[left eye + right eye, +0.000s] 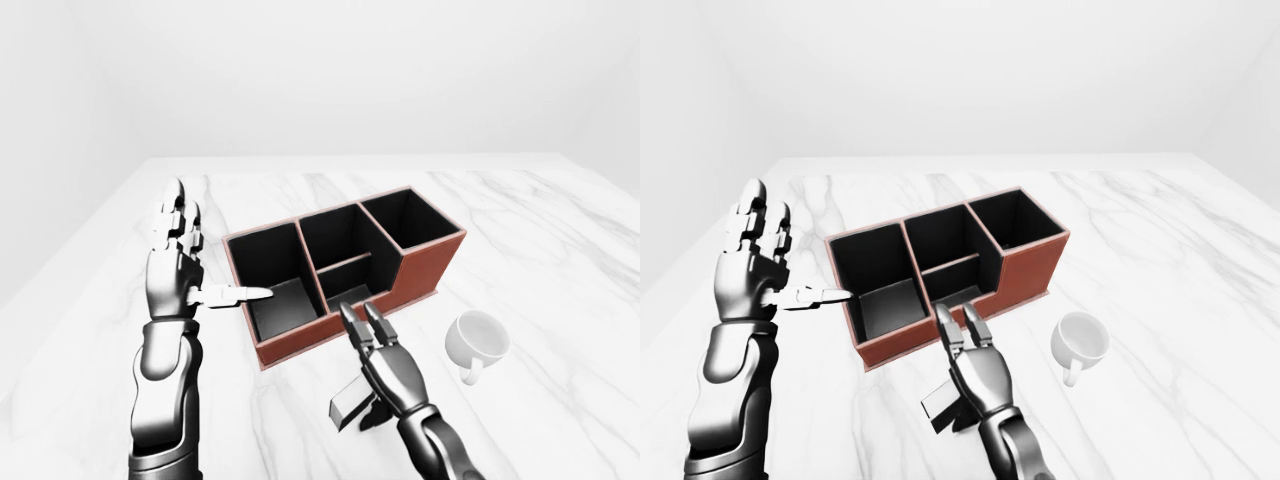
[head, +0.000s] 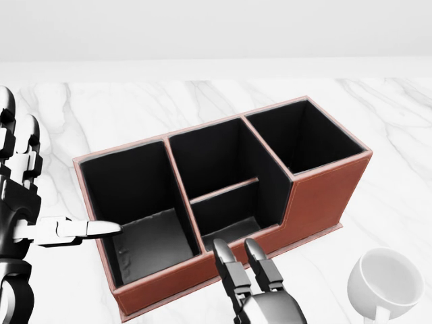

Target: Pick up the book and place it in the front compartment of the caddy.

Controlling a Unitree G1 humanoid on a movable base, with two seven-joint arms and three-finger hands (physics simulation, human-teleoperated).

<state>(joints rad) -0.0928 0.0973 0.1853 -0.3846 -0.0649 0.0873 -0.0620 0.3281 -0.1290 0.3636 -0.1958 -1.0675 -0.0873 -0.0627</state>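
Book [image 1: 352,402] sits under the right robot hand [image 1: 385,362], low over the tabletop [image 1: 560,260] at 6 o'clock of the caddy [image 2: 317,196]; grip unclear. Left robot hand [image 1: 175,270] open at caddy's 9 o'clock. Grasp step; next: close right fingers on the book.

Brown caddy [image 1: 345,275] at view centre on marble table [image 1: 560,250], black compartments open upward. Left hand [image 1: 178,270] at 9 o'clock of caddy, fingers spread upward, thumb [image 1: 235,295] pointing across caddy's left rim. Right hand [image 1: 385,360] at 6 o'clock of caddy, fingers extended toward its low wall, grip unclear. White book [image 1: 352,402] under right hand, tilted on table. White mug [image 1: 477,340] at 4 o'clock of caddy, apart from it.
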